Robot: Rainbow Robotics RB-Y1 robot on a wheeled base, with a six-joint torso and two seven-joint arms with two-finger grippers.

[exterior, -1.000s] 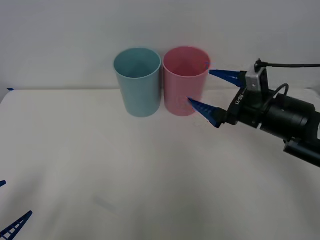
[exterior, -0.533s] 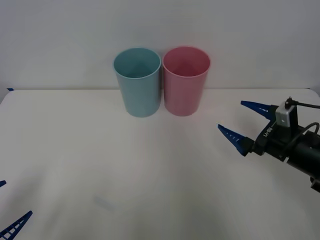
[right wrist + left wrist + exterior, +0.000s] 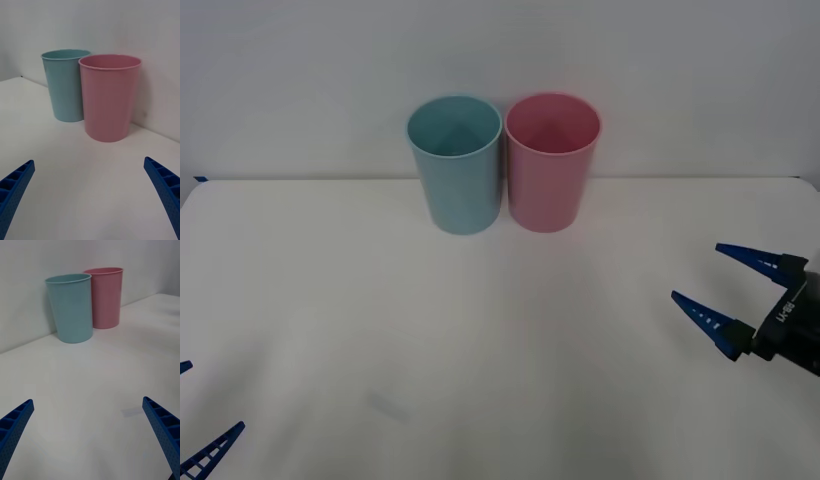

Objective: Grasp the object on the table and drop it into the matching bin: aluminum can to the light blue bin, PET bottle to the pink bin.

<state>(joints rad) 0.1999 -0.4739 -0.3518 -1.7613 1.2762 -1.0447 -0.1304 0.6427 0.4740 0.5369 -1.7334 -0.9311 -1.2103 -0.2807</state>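
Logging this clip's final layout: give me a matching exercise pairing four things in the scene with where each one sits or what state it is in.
Things:
1. light blue bin
2. pink bin
3. right claw
4. left claw

Places or states:
A. open, raised above the table's near left corner
B. at the back of the table, the right one of the pair
C. open and holding nothing, over the table's right edge
D. at the back of the table, the left one of the pair

Pairs: 1-D, 2-B, 3-C, 4-A
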